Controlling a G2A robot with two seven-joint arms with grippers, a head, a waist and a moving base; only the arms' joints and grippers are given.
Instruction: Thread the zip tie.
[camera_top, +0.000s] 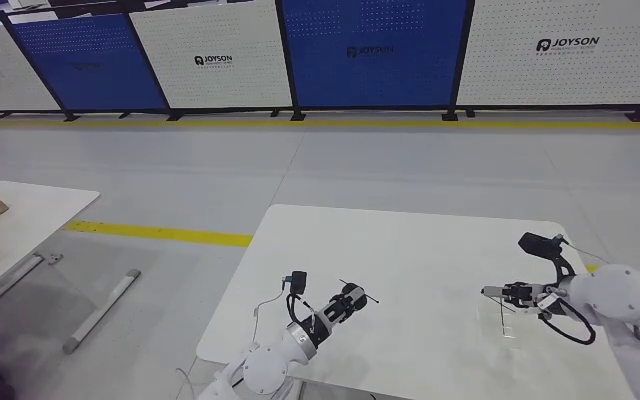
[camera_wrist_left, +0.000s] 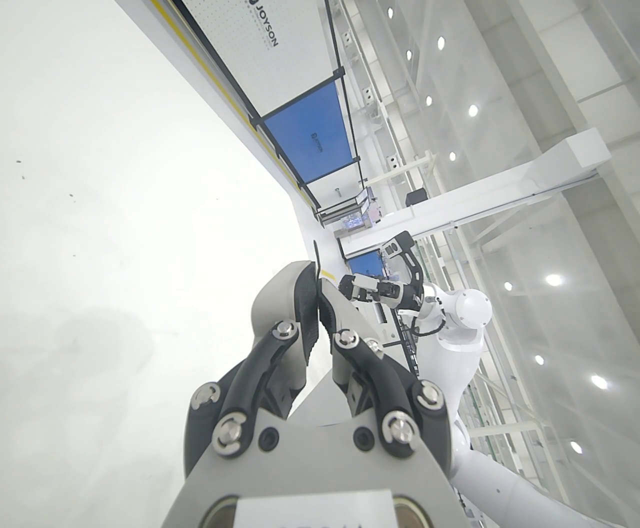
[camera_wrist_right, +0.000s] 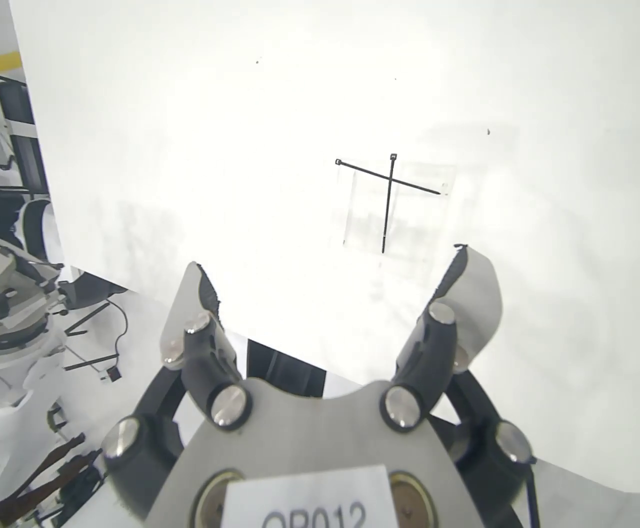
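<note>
Left gripper (camera_wrist_left: 318, 282) is clamping the zip tie (camera_wrist_left: 315, 254) — light, bendy, likely slippery. Right gripper (camera_wrist_right: 331, 260) is hovering spread — it should probably be taking the tie near its tip.

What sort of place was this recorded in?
Probably a factory or lab hall: perforated partition panels stand along a grey floor marked with a yellow line, and round lights sit in a high ceiling.

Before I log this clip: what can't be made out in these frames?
1. Left wrist view: held zip tie mostly hidden inside the shut left gripper; which end pokes out is unclear.
2. Right wrist view: crossed zip ties on the clear tray; which lies on top is too thin to tell.
3. Top view: right gripper too small to judge its fingers.
</note>
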